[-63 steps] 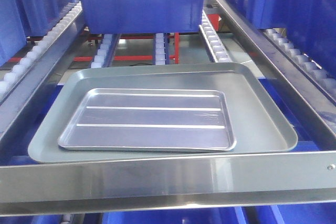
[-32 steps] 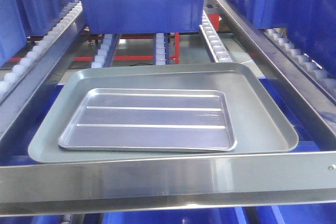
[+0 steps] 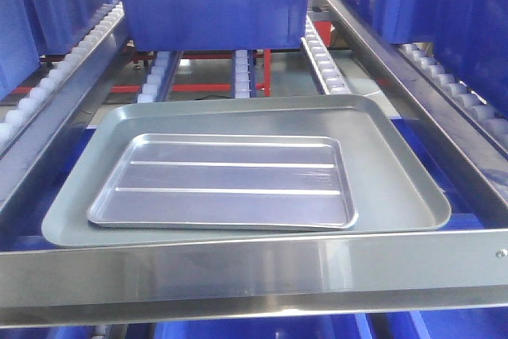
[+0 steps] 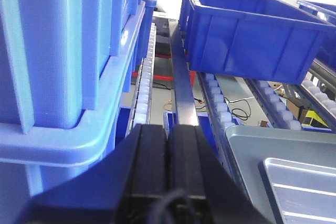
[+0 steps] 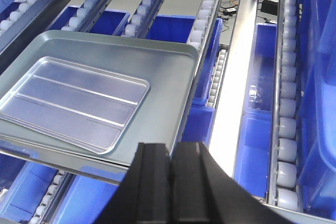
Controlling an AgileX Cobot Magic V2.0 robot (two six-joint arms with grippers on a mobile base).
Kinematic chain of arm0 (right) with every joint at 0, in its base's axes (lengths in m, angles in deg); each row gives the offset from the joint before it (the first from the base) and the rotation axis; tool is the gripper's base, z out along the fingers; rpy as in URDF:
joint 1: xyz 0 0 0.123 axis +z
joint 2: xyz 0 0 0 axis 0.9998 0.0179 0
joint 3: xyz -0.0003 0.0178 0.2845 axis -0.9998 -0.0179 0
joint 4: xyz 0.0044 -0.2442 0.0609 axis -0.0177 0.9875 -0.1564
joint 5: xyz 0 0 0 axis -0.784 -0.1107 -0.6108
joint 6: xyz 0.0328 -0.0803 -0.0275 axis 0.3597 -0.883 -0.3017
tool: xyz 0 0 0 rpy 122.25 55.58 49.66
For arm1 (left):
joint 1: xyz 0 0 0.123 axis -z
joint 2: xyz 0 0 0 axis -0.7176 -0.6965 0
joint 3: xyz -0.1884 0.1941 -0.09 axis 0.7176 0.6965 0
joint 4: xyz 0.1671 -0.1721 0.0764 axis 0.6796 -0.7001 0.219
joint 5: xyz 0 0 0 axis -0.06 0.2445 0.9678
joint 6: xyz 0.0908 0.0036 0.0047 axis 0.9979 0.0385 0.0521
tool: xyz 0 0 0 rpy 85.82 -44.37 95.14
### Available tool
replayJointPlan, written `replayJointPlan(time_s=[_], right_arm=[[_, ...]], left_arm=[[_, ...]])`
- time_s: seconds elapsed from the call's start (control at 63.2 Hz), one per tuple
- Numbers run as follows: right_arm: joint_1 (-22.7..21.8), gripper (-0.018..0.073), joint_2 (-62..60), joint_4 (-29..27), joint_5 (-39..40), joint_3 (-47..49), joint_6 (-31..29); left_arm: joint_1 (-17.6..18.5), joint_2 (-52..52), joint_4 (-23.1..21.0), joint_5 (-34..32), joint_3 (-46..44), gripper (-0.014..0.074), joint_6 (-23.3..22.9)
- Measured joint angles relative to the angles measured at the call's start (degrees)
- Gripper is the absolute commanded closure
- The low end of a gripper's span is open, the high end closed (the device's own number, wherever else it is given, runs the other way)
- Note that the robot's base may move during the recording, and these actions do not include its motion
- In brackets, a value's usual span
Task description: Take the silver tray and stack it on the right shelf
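A shiny silver tray (image 3: 222, 182) with two long ribs lies flat inside a larger dull grey tray (image 3: 397, 188), towards its left side. The grey tray rests on white rollers (image 3: 321, 57) of a steel flow-rack shelf (image 3: 254, 271), just behind the shelf's broad front bar. A blue bin (image 3: 210, 1) sits further back on the rollers. The left pincer (image 4: 167, 166) and right pincer (image 5: 170, 174) both show black fingers pressed together, holding nothing, apart from the trays.
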Motion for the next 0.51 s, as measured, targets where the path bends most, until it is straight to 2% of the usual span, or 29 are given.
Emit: replayJointPlan(time_s=[0.412, 0.507], right_arm=[[-0.1, 0.0510, 0.0, 0.5, 0.0, -0.2, 0.0], [-3.3, 0.0510, -0.2, 0.8, 2.1, -1.9, 0.0]], left_arm=[[0.0, 0.0, 0.0, 0.0, 0.0, 0.0697, 0.0], [0.0, 0.0, 0.0, 0.0, 0.0, 0.0697, 0.0]])
